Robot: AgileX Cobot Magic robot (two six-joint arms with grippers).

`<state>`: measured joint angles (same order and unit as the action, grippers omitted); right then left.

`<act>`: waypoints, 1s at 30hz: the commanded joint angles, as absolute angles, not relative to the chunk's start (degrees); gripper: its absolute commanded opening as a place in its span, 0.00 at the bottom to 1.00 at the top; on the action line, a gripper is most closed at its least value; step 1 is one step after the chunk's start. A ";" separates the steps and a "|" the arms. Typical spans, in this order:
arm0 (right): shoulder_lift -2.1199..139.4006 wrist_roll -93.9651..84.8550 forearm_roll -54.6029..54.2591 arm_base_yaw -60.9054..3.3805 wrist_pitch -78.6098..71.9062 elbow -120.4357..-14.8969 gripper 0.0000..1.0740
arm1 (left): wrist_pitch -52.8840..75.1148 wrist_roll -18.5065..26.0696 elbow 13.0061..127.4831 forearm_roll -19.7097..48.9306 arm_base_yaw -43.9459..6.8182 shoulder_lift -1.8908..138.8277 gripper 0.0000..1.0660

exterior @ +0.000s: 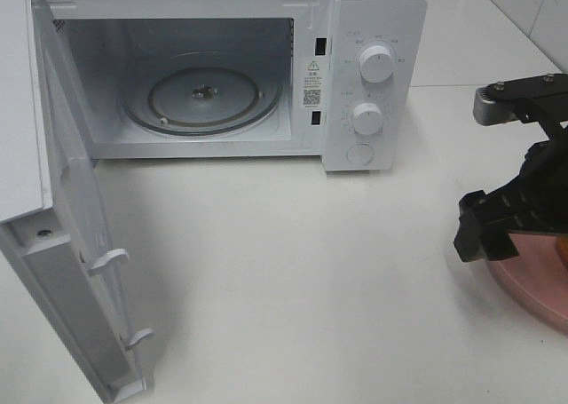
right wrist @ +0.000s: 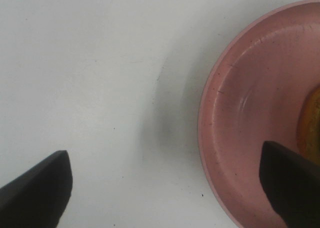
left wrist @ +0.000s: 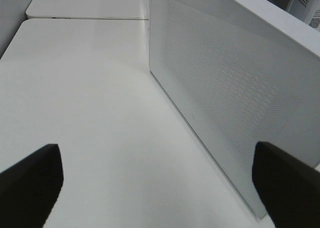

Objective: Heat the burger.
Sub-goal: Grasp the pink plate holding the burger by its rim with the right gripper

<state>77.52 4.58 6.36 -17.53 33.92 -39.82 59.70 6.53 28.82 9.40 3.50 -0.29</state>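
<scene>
Only a golden-brown sliver of the burger (right wrist: 311, 124) shows, at the edge of the right wrist view, where it sits on a round pink plate (right wrist: 240, 112). My right gripper (right wrist: 165, 198) hangs over the plate's rim with its fingers wide apart and nothing between them. In the high view this gripper (exterior: 488, 237) is at the far right, above the pink plate (exterior: 532, 290). My left gripper (left wrist: 155, 188) is open above bare table beside a white perforated panel (left wrist: 225, 87). The left arm does not show in the high view.
The white microwave (exterior: 373, 75) stands at the back with its door (exterior: 80, 271) swung wide open to the left. Its glass turntable (exterior: 202, 98) has nothing on it. White table (exterior: 293, 280) lies between the microwave and the plate.
</scene>
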 commanded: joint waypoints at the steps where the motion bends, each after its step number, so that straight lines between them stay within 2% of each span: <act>1: 77.46 5.56 7.51 -17.19 33.12 -39.99 0.93 | 59.53 6.30 28.88 9.74 3.55 -0.74 0.92; 13: 85.83 12.43 11.86 -16.67 29.56 -41.31 0.89 | 59.53 6.30 28.88 9.74 3.55 -0.74 0.92; 25: 91.90 12.32 11.97 -9.97 28.59 -43.03 0.82 | 59.53 6.30 28.88 9.74 3.55 -0.74 0.92; 30: 94.31 12.26 11.97 -9.22 27.67 -43.03 0.81 | 59.53 6.30 28.88 9.74 3.55 -0.74 0.92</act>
<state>94.02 11.97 11.46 -9.57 28.02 -42.63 59.70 6.53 28.82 9.40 3.50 -0.29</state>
